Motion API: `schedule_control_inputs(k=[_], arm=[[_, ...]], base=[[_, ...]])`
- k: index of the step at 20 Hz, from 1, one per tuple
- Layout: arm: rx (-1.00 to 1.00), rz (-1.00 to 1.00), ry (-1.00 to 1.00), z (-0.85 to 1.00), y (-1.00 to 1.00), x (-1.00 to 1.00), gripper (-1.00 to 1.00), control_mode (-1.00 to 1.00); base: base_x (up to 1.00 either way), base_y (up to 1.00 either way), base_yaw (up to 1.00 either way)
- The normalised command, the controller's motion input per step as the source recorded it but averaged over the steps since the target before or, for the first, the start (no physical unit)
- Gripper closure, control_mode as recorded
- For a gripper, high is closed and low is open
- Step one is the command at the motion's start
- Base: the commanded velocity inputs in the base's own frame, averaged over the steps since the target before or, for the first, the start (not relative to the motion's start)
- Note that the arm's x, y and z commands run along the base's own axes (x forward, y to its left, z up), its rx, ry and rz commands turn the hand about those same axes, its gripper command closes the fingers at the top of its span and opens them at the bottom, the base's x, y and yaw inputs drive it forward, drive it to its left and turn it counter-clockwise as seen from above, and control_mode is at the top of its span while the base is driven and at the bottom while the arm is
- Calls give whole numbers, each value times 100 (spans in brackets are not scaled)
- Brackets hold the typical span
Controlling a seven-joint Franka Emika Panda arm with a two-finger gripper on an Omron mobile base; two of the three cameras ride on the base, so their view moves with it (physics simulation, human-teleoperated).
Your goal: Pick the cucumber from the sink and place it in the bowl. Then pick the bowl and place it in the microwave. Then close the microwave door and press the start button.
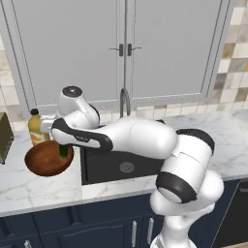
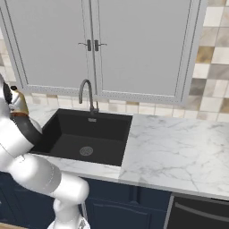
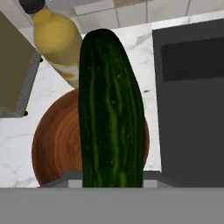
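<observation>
My gripper (image 1: 62, 144) is shut on the cucumber (image 3: 110, 113), a dark green cylinder that points down from the fingers. The cucumber (image 1: 63, 151) hangs over the reddish-brown wooden bowl (image 1: 46, 160), near its right side. I cannot tell whether its tip touches the wood. In the hand view the bowl (image 3: 54, 140) lies right behind the cucumber, and the black sink (image 3: 192, 113) is at the right. The sink (image 1: 116, 167) lies just right of the bowl on the counter, and the sink (image 2: 85, 134) holds nothing but its drain. The microwave and its door are out of view.
A yellow bottle (image 1: 35, 127) with a dark cap stands just behind the bowl. A brownish box (image 3: 13, 74) sits to the bowl's left. The steel faucet (image 2: 87, 95) rises behind the sink. Marble counter (image 2: 174, 152) stretches right of the basin, under grey wall cabinets (image 1: 121, 48).
</observation>
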Motion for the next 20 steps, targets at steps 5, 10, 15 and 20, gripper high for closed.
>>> schedule_control_inputs(k=[5,10,15,20], arm=[[-13,7,0,-32,40,17,100,-100],[-11,2,0,-28,37,0,100,-100],[-8,0,2,-30,9,18,100,-100],[-7,0,2,-37,11,16,100,-100]], base=[[0,0,0],[0,0,0],[0,0,0],[0,0,0]])
